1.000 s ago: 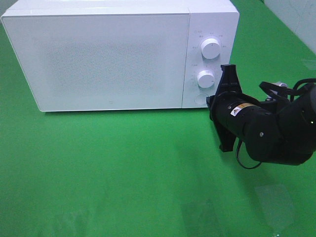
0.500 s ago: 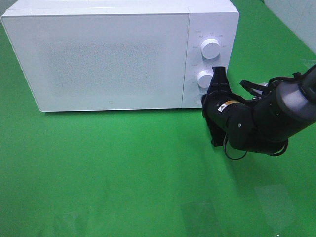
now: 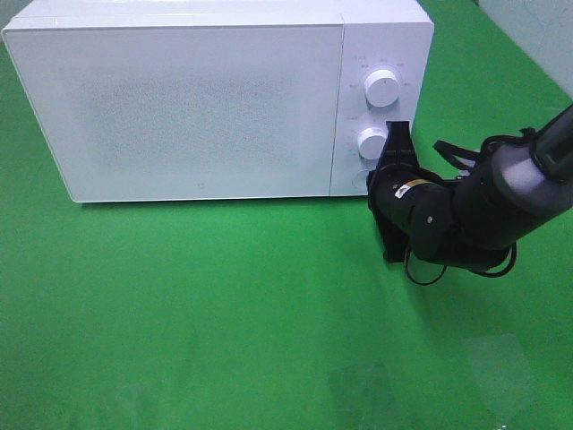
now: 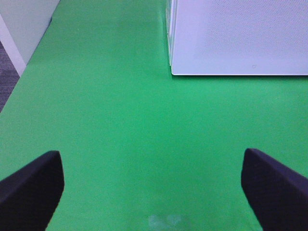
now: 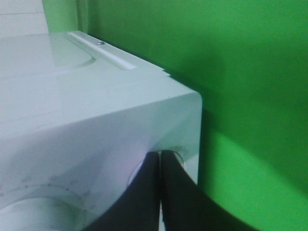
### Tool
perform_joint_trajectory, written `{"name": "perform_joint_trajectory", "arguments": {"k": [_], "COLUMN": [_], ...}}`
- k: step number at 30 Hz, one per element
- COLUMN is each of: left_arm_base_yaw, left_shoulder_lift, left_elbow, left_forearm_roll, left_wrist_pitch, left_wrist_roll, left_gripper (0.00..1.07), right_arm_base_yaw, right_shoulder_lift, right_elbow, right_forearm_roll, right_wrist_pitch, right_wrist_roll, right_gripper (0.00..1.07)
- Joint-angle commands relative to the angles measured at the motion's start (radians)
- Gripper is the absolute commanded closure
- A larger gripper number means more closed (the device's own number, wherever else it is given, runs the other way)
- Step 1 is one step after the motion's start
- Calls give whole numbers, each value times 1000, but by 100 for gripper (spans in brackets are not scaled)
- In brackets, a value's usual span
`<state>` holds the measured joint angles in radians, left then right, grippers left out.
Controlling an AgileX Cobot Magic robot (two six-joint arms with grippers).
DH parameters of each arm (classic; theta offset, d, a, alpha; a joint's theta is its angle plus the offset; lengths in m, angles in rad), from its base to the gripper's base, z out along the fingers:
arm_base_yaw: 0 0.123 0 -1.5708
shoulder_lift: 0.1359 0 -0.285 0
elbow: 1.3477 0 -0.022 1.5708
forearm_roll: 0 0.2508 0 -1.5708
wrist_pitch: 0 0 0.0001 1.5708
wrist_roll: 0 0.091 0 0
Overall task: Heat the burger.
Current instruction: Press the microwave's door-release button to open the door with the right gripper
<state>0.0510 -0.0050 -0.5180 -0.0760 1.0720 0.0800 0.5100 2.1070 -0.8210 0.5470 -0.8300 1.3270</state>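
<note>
Right claw, pinched shut, meets the microwave panel's round button; left claw gapes wide.

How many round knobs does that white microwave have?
2. The upper knob sits high on the control panel; the lower knob is directly below it. The right gripper covers the panel beneath, so more may be hidden.

Bright even light, soft shadows, rt wrist view blurry.
</note>
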Motion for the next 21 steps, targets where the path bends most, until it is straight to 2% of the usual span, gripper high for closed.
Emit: {"name": "perform_joint_trajectory", "arguments": {"k": [1,9,21], "left_arm_base_yaw": [3,3,3], "left_shoulder_lift": [-16,-16,-16], "left_elbow": [1,1,1], "left_forearm_roll": [-3,-3,-3], "left_wrist_pitch": [-4,-4,-4], "left_wrist_roll": [-1,-1,-1], "left_gripper": [13,13,13], "right_arm_base_yaw": [-10,-7,-7], "right_shoulder_lift": [6,4,24], "right_elbow": [-27,-30,-67], "right_forearm_roll": [-16,-65,-39], "right_wrist_pitch": [-30,-134,-272], "right_wrist_roll": [13,72,68], "right_gripper": [107,107,107]}}
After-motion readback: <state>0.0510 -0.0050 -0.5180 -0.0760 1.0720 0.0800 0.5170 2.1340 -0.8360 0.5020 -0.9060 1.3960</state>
